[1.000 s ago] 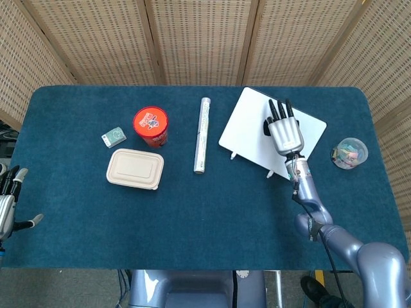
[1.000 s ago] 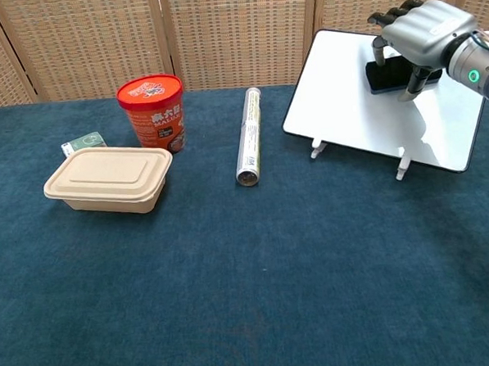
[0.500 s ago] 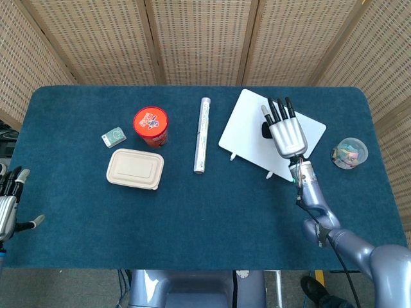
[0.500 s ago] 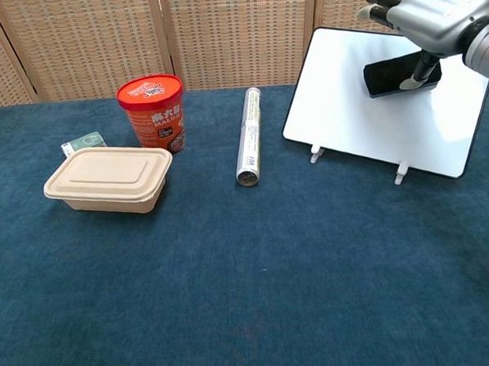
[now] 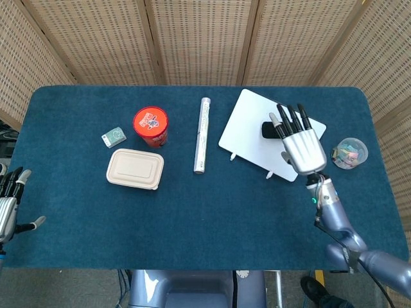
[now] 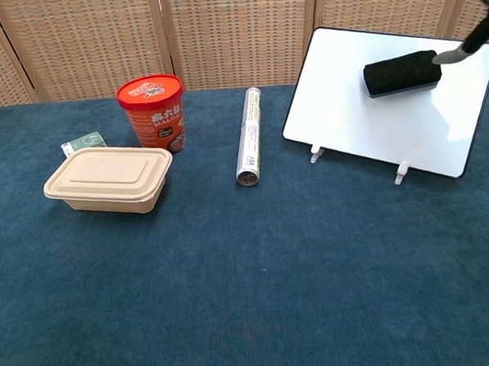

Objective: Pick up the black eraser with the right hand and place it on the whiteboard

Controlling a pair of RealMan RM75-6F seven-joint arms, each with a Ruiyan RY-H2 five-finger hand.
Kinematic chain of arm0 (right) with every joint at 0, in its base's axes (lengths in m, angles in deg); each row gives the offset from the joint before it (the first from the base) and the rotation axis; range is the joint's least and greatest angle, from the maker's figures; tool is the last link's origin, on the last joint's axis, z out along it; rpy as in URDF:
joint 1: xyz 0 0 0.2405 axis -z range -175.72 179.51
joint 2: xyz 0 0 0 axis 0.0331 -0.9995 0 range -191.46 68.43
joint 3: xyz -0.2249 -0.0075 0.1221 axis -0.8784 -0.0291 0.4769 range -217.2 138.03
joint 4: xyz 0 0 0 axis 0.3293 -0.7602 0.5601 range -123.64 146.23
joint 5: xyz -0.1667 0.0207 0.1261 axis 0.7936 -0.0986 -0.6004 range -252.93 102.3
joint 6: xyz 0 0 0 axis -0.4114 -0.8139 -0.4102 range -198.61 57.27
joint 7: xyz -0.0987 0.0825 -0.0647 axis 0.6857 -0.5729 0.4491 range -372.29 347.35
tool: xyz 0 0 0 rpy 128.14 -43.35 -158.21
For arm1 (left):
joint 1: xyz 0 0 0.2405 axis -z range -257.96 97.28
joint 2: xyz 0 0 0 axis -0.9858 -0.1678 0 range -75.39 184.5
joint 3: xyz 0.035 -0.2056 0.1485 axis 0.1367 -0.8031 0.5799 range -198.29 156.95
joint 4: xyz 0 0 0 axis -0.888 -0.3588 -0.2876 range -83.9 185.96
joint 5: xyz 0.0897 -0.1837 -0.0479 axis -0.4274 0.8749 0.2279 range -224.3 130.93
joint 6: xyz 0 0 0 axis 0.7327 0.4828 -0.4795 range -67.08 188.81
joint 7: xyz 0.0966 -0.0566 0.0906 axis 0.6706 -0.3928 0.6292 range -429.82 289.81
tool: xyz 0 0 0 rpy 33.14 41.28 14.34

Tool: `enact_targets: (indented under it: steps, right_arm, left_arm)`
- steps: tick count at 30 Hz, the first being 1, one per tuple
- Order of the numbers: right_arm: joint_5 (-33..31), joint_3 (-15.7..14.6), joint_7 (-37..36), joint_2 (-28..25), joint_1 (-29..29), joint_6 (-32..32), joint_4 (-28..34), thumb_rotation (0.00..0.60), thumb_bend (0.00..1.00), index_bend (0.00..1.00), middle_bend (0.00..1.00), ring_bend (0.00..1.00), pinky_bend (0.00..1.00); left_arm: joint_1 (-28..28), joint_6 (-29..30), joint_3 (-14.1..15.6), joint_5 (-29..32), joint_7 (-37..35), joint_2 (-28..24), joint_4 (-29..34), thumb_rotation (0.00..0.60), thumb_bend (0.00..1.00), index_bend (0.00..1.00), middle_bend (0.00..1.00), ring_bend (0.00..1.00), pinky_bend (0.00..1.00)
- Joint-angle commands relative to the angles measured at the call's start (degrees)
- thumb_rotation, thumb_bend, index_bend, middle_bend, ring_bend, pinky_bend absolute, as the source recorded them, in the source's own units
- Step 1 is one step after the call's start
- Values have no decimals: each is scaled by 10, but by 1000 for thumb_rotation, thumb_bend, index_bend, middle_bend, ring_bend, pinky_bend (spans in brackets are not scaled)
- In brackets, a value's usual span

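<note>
Eraser (image 6: 401,72) on whiteboard (image 6: 364,119), desk (image 6: 249,273) right rear. Foil roll (image 6: 247,146) left of whiteboard; cup (image 6: 152,111) behind lunch box (image 6: 109,179), further left.

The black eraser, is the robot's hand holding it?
No, the black eraser lies alone on the white whiteboard, and the right hand is open above it.

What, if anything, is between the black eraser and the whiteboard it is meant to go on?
Nothing visible: the black eraser already lies on the whiteboard, and the right hand is open above it, holding nothing.
</note>
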Motion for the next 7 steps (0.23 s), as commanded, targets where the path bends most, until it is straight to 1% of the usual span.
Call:
enact_targets:
  steps: [1,4,7]
  right_arm:
    - [40,-42,-59,-66,70,-65,73,600,0,0,0,0,25]
    - [63,-67,-96,-91,109,-104,91,600,0,0,0,0,22]
    - [79,-89,-138,-106,149,-145,94,600,0,0,0,0,20]
  left_arm:
    - [-1,2,1,-4,-4,-2,0,600,0,0,0,0,0]
    - [-2,4,2,-8,-11,-4,0,600,0,0,0,0,0]
    - [-4,8,2,-12,-18,-6,-1,600,0,0,0,0,0]
